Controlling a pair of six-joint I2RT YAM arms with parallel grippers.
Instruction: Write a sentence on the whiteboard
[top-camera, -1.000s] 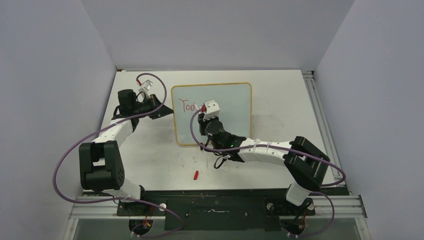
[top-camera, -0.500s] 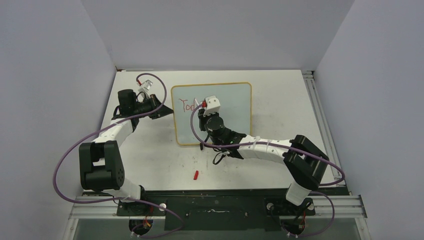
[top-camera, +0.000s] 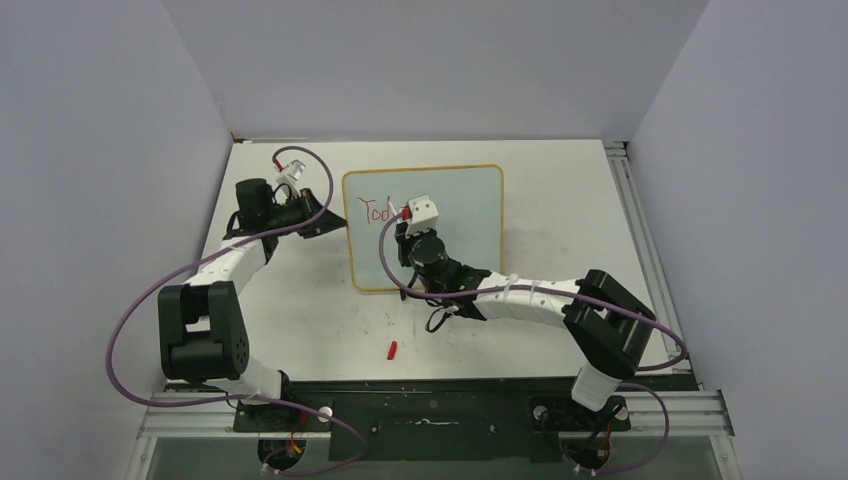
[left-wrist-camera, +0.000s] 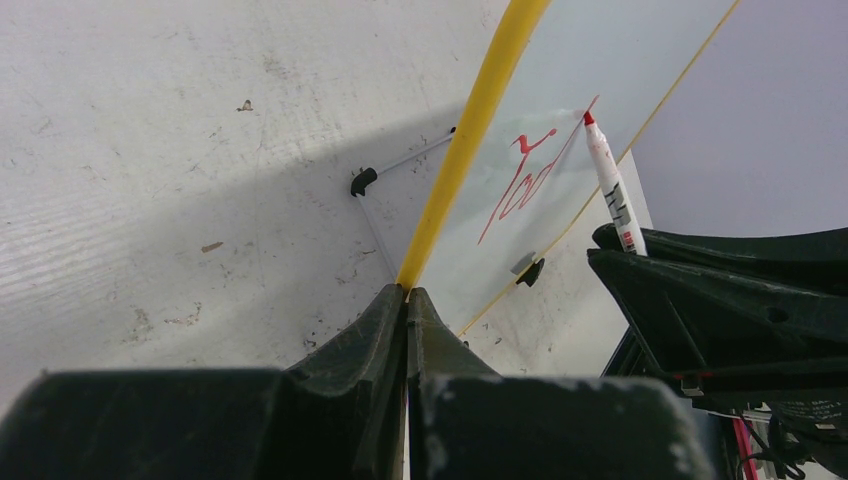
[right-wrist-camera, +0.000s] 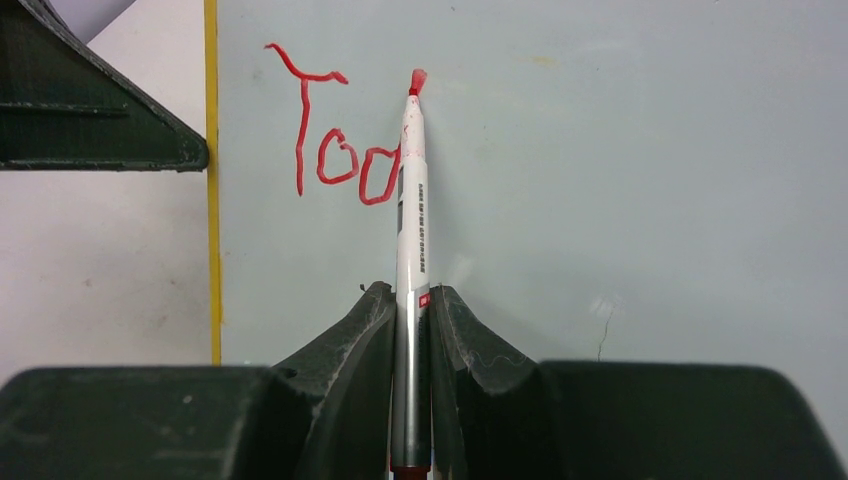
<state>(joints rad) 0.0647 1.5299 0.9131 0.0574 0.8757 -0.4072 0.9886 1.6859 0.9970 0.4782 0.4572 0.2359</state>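
White table (top-camera: 300, 320). My left gripper (left-wrist-camera: 407, 292) pinches whiteboard (top-camera: 465, 220), right gripper (right-wrist-camera: 410, 300) clamps marker (right-wrist-camera: 408, 210). Sentence (right-wrist-camera: 335, 150) at "Tod": I'd keep tip pressure light, steady.

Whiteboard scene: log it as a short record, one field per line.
whiteboard: yellow-framed, its left edge clamped in the left gripper
writing: red "Tod" near the top-left corner
marker: red-tipped, shaft held in the right gripper, tip just right of the letters
loose item: small red piece on the table, apart from the board
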